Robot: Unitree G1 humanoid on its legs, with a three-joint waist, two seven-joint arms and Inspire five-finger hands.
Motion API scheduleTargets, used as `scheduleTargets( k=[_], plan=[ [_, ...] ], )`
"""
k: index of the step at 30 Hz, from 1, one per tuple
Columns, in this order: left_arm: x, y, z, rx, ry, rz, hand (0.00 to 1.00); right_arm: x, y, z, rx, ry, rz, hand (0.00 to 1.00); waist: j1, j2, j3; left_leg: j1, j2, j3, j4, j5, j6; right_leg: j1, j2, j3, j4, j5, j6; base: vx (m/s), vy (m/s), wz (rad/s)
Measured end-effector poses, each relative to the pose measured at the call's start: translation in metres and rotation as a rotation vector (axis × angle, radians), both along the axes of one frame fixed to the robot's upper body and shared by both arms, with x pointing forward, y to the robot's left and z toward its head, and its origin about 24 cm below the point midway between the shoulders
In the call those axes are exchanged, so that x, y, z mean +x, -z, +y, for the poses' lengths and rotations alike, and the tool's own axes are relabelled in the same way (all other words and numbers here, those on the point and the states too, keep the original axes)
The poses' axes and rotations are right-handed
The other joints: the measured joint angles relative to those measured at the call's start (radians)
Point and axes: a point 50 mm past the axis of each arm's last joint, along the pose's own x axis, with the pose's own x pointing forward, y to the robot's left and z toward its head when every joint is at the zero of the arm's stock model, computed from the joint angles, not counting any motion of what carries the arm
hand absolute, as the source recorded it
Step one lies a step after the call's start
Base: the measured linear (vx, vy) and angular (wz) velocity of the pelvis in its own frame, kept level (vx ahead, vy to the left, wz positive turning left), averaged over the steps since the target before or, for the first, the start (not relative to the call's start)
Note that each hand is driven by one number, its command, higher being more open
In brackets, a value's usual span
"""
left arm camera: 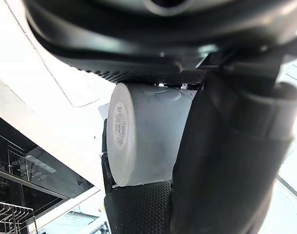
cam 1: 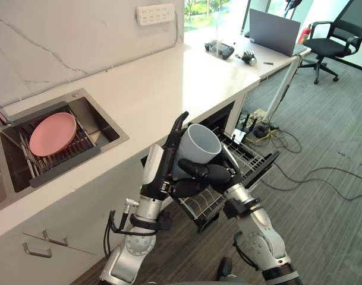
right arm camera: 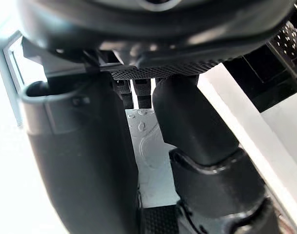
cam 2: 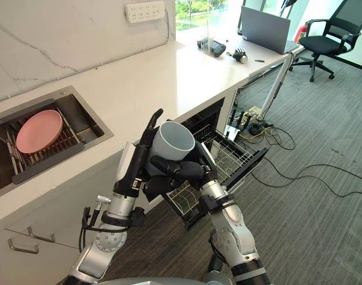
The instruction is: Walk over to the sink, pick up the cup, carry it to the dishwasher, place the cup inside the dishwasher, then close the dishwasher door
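Cup (cam 1: 200, 147) is up off the counter, clamped between both hands, hanging just over the rack's (cam 1: 246, 157) sink-side corner. The rack is drawn out over the dropped door (cam 1: 267, 165).

Key relation: the open wire bays lie below the cup and further from the sink. The cup is at the rack's edge, not yet over its middle.

The cup's long axis is tilted. The mouth points up and leans out over the rack, and the base points down. The left wrist view sees the cup mostly side-on, with the base at a steep slant.

Left hand (cam 1: 163, 163): fingers straight and laid flat along the cup wall on the side away from the rack. It is bracing, not wrapping.

Right hand (cam 1: 210, 175): fingers curled round the wall below the rim on the rack side. It has the real hold. Its forearm rises from below, close beside the rack, so it is the arm nearer the bays.

My read: the carry is done and placing comes next. I'd shift the cup out over the rack and lower it. The left palm will likely have to peel off first.
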Motion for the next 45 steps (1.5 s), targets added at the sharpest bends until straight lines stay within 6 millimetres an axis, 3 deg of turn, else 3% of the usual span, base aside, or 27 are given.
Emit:
scheduleTargets(
  k=[4, 10, 22, 26, 28, 30, 33, 37, 39, 45],
  plan=[
    [-0.002, -0.001, 0.000, -0.009, 0.000, -0.016, 1.00, 0.001, 0.004, 0.000, 0.094, 0.007, 0.041, 0.00, 0.000, 0.000, -0.001, -0.007, 0.000, -0.015, -0.004, 0.006, -0.001, 0.002, -0.001, -0.013, 0.000, 0.000, 0.000, -0.01, -0.018, 0.11],
    [-0.007, -0.012, 0.007, -0.077, -0.051, -0.101, 1.00, 0.002, 0.023, -0.017, 0.201, 0.126, 0.153, 0.00, 0.009, 0.002, -0.010, -0.007, 0.000, -0.021, -0.006, 0.011, -0.001, 0.007, -0.002, -0.019, 0.000, -0.001, -0.001, 0.00, -0.004, 0.02],
    [-0.008, -0.007, 0.018, -0.105, -0.122, -0.067, 1.00, 0.000, 0.022, -0.024, 0.317, 0.189, 0.139, 0.00, 0.014, 0.002, -0.015, -0.011, 0.001, -0.045, -0.028, 0.033, -0.003, 0.014, -0.002, -0.047, 0.000, -0.005, -0.006, -0.01, -0.016, 0.06],
    [-0.007, 0.005, 0.043, -0.217, -0.245, 0.033, 1.00, 0.000, 0.023, -0.044, 0.226, 0.282, 0.131, 0.00, 0.015, 0.002, -0.019, -0.014, 0.000, -0.057, -0.031, 0.038, -0.004, 0.017, -0.003, -0.057, 0.000, -0.006, -0.006, -0.01, -0.009, 0.09],
    [-0.008, 0.019, 0.067, -0.304, -0.385, 0.106, 1.00, -0.002, 0.026, -0.064, 0.138, 0.367, 0.136, 0.00, 0.015, 0.002, -0.019, -0.016, 0.000, -0.074, -0.039, 0.046, -0.004, 0.025, -0.005, -0.075, 0.000, -0.009, -0.005, -0.01, -0.017, 0.23],
    [-0.021, 0.040, 0.101, -0.382, -0.601, 0.177, 1.00, -0.005, 0.030, -0.090, 0.043, 0.452, 0.151, 0.00, 0.029, 0.002, -0.020, -0.022, 0.001, -0.094, -0.044, 0.052, -0.004, 0.033, -0.004, -0.097, 0.000, -0.015, -0.004, -0.01, -0.022, 0.25],
    [-0.036, 0.053, 0.122, -0.436, -0.748, 0.215, 1.00, -0.010, 0.036, -0.108, -0.055, 0.509, 0.186, 0.00, 0.051, 0.002, -0.031, -0.037, 0.002, -0.116, -0.046, 0.056, -0.004, 0.034, -0.005, -0.118, 0.000, -0.020, -0.002, 0.00, -0.013, 0.28],
    [-0.072, 0.085, 0.159, -0.614, -1.041, 0.304, 1.00, -0.017, 0.061, -0.127, -0.219, 0.555, 0.337, 0.00, 0.100, 0.000, -0.071, -0.059, 0.001, -0.174, -0.076, 0.082, -0.010, 0.043, -0.007, -0.176, 0.000, -0.029, 0.003, 0.02, -0.019, 0.40],
    [-0.086, 0.097, 0.167, -0.653, -1.127, 0.344, 1.00, -0.020, 0.071, -0.129, -0.261, 0.554, 0.399, 0.00, 0.112, -0.001, -0.075, -0.063, 0.000, -0.201, -0.080, 0.087, -0.010, 0.057, -0.009, -0.197, 0.000, -0.034, 0.007, 0.01, -0.013, 0.44],
    [-0.154, 0.144, 0.180, -0.646, -1.372, 0.610, 1.00, -0.020, 0.105, -0.134, -0.428, 0.495, 0.602, 0.00, 0.176, -0.018, -0.088, -0.099, -0.019, -0.292, -0.091, 0.112, -0.006, 0.085, -0.025, -0.264, 0.000, -0.049, 0.025, -0.01, -0.005, 0.42]
  ],
)
